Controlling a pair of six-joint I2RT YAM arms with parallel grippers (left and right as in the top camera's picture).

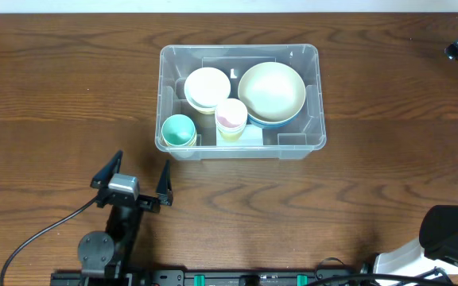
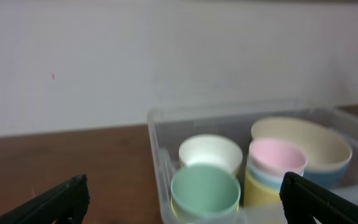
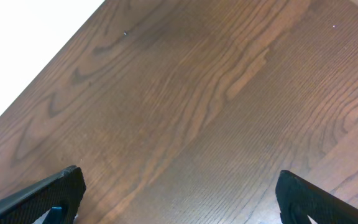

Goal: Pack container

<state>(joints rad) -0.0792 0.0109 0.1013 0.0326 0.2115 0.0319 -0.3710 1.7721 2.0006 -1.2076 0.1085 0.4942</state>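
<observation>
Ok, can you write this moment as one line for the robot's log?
task: packing | container: holds bowls and cups | left claw: open, empty, facing container | right claw: open, empty, over table

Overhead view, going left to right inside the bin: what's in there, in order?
Inside the container: green cup → white bowl → pink cup → cream bowl.
</observation>
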